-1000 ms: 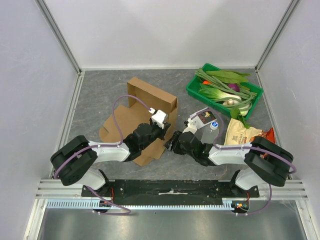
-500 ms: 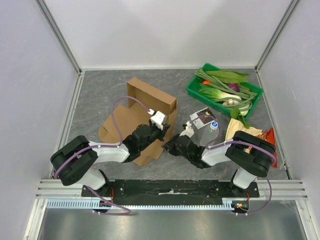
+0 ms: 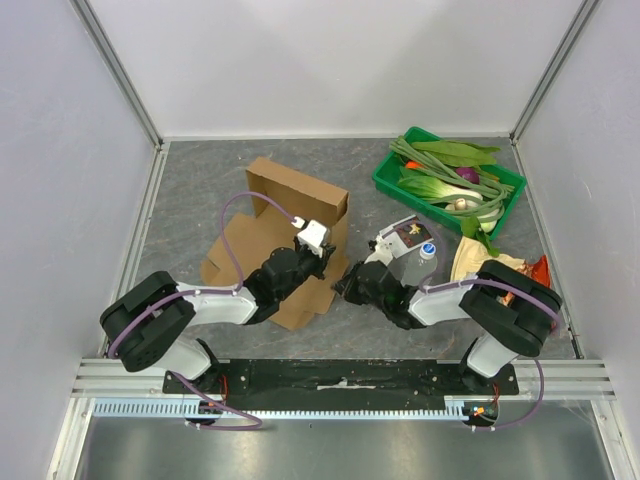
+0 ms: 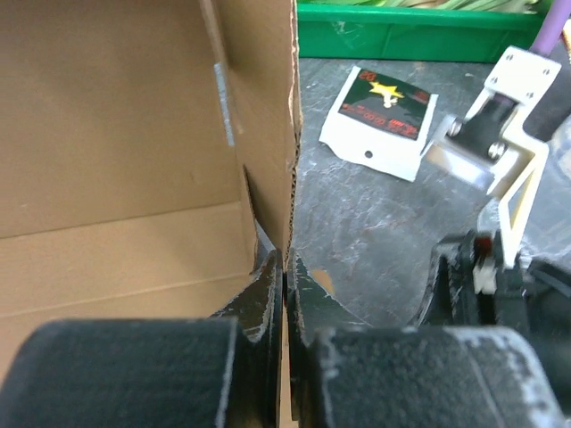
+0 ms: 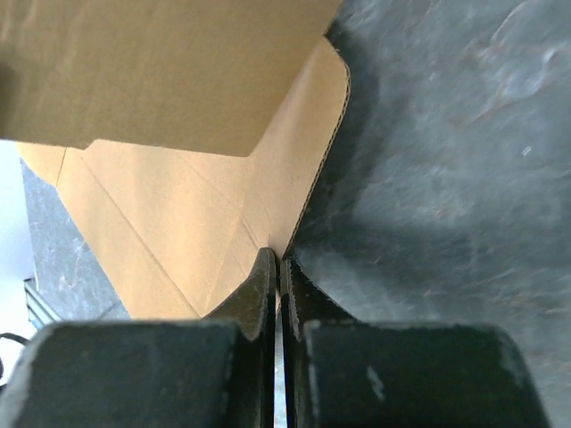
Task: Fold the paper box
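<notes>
The paper box (image 3: 285, 200) lies left of the centre of the counter (image 3: 190, 180) and is partly erected. Its rear wall and the adjoining right wall stand upright, while the near panels and flaps lie flat. The left fingers (image 4: 264, 299) are closed tight on the edge of the upright right wall. The right fingers (image 5: 260, 294) are fully closed, apparently nipping the rim of a flat flap at the box's near right corner. Assessment: early to middle stage; the remaining walls need raising and the flaps and tabs need tucking in.
</notes>
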Tool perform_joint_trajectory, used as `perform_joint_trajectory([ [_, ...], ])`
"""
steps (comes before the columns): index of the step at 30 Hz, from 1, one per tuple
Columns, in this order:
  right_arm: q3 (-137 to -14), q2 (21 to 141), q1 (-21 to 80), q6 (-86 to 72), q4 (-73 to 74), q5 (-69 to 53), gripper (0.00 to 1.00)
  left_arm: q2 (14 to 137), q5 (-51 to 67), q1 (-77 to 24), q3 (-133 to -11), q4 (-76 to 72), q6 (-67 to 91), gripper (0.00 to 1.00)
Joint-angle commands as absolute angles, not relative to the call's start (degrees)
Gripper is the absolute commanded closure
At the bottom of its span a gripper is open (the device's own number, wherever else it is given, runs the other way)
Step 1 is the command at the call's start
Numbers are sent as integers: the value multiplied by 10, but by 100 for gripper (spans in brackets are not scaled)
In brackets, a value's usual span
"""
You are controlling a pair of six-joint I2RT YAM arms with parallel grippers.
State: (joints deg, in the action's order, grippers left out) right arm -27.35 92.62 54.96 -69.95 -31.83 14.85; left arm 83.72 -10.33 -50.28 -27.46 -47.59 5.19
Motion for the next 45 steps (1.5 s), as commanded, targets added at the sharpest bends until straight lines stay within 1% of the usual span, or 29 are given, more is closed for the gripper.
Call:
perform_joint_trajectory([
  [1, -258, 921, 489, -546, -209, 90, 100, 829, -127, -491, -272, -467, 13, 98],
  [3, -255, 915, 469, -512, -206, 36, 100, 828, -120, -486, -272, -465, 4, 98],
  [6, -265, 915, 430, -447, -171, 1, 100, 830, -121, -477, -275, -465, 1, 98],
  [7, -268, 916, 416, -426, -161, -43, 100, 831, -119, -474, -277, -464, 1, 98],
  [11, -281, 915, 392, -348, -134, -75, 100, 844, -125, -459, -292, -460, -25, 98],
  [14, -292, 932, 367, -321, -128, -123, 100, 853, -113, -445, -298, -473, -38, 98],
  [16, -315, 945, 360, -285, -98, -134, 100, 863, -95, -439, -304, -482, -49, 98],
  [19, -338, 959, 359, -240, -61, -120, 100, 884, -88, -430, -316, -483, -86, 98],
  [23, -373, 974, 359, -239, -18, -91, 100, 918, -102, -416, -332, -489, -133, 98],
  [27, -382, 966, 358, -241, -2, -47, 100, 939, -68, -401, -329, -518, -152, 98],
  [29, -395, 961, 359, -236, 33, -34, 99, 939, -62, -391, -333, -512, -152, 98],
  [31, -400, 947, 359, -231, 56, -7, 97, 937, -41, -387, -332, -513, -152, 98],
  [33, -410, 938, 359, -226, 75, 9, 91, 937, -27, -382, -341, -495, -139, 98],
  [34, -416, 929, 359, -224, 77, 17, 89, 939, -19, -380, -344, -490, -137, 98],
  [37, -436, 918, 359, -217, 78, 10, 81, 938, -8, -379, -347, -480, -132, 98],
  [38, -441, 915, 359, -212, 79, 8, 74, 937, -6, -378, -348, -479, -132, 98],
  [40, -450, 899, 360, -207, 83, 9, 68, 936, -4, -376, -350, -471, -129, 98],
  [41, -460, 893, 360, -202, 87, 10, 63, 937, -4, -376, -351, -470, -129, 98],
  [43, -481, 869, 360, -199, 105, 11, 57, 936, 10, -374, -352, -465, -127, 98],
  [44, -488, 858, 359, -198, 110, 11, 48, 936, 11, -375, -352, -464, -126, 98],
  [45, -493, 837, 360, -193, 120, 11, 44, 937, 12, -375, -352, -462, -127, 98],
])
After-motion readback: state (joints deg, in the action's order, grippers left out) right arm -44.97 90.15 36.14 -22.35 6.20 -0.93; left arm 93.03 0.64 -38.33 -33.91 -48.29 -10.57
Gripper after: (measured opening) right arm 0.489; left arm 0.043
